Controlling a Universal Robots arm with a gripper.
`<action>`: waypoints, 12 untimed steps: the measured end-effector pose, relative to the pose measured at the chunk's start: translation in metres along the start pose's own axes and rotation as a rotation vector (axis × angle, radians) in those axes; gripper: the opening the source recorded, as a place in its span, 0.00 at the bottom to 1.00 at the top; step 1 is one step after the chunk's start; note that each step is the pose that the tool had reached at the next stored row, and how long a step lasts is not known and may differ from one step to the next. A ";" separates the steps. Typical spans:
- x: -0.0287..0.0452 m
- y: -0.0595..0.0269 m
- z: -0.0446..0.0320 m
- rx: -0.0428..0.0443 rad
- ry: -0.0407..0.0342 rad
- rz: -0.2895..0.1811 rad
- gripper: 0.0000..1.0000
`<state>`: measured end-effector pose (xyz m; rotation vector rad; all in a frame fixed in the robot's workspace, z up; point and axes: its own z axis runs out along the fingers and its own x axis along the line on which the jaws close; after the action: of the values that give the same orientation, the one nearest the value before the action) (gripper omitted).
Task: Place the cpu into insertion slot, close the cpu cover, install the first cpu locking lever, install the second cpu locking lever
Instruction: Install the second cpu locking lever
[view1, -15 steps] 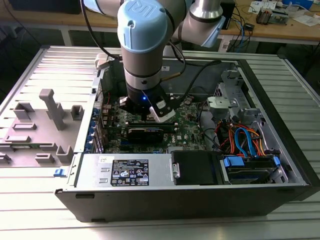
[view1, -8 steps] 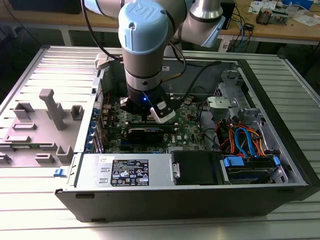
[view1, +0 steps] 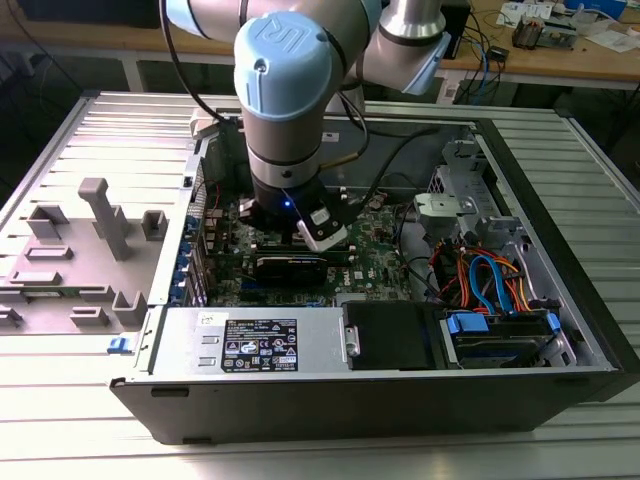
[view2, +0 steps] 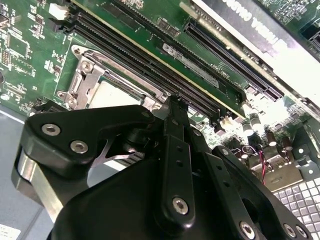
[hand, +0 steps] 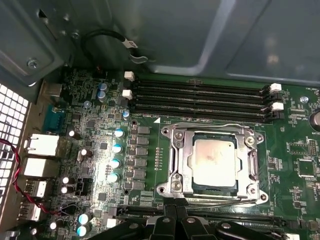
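Black gripper (hand: 175, 220) hovers at the socket's edge; fingers appear drawn together, holding nothing. Just beyond, the cpu (hand: 215, 161) lies seated in the insertion slot (hand: 181, 172), with the cpu cover (hand: 214, 131) down around it. Memory slots (hand: 200, 97) run alongside on the green motherboard (hand: 295, 165).

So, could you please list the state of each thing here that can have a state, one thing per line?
cpu: seated in the insertion slot, silvery top facing up.
insertion slot: filled by the chip.
cpu cover: closed flat around the chip.
locking levers: lying down along the frame edges; latched or not, cannot tell.
gripper: beside the socket edge, holding nothing visible.
memory slots: one holding a module, the others unfilled.
computer case: side open, lying flat.
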<state>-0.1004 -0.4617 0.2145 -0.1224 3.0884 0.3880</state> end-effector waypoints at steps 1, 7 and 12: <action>0.0005 -0.0001 0.0005 -0.0002 0.0000 0.000 0.11; 0.0024 -0.0005 0.0043 -0.0102 -0.0040 0.012 0.11; 0.0059 -0.0008 0.0069 -0.0195 -0.0089 0.029 0.11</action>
<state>-0.1060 -0.4612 0.2073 -0.0767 3.0813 0.4185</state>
